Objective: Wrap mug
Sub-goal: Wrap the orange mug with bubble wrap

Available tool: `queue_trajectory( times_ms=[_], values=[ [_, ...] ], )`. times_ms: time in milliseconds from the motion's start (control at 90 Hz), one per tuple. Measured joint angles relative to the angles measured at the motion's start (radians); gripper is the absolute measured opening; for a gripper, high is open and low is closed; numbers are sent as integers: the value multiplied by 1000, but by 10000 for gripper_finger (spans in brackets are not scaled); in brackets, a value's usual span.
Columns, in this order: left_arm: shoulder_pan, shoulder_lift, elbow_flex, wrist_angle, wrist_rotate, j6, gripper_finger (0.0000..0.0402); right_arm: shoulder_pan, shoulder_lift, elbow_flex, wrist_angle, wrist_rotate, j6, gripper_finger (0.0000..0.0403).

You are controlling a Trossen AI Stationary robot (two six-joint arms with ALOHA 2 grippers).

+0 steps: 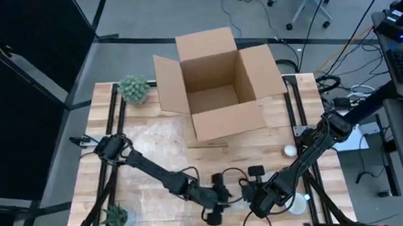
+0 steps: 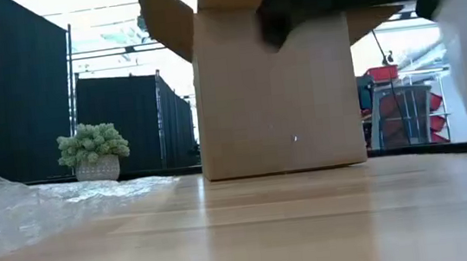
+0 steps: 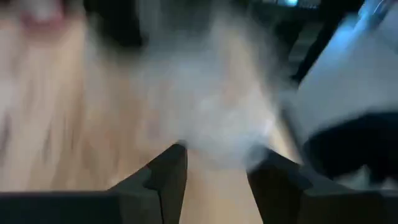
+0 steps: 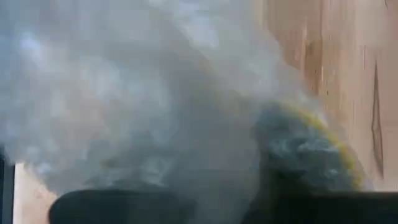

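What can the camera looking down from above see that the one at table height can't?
Only the high view shows both arms, the left gripper and right gripper close together at the table's near edge, the box's open inside, and a second small plant. Only the low view shows the room behind and crumpled bubble wrap up close. Both show the box and the plant beside it.

Mug (image 4: 308, 149) dark with yellow rim, swaddled in cloudy bubble wrap (image 4: 137, 93), lay at the tabletop's near edge.
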Motion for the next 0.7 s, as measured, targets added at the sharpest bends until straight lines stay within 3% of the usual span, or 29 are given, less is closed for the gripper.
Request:
queue_trajectory(
  times_ms=[244, 700],
  values=[
    [57, 5, 6, 106, 87, 35, 146, -2, 0, 0, 6, 0, 0, 12],
    [80, 73, 11, 214, 93, 61, 146, -33, 2, -2, 35, -7, -8, 12]
  ],
)
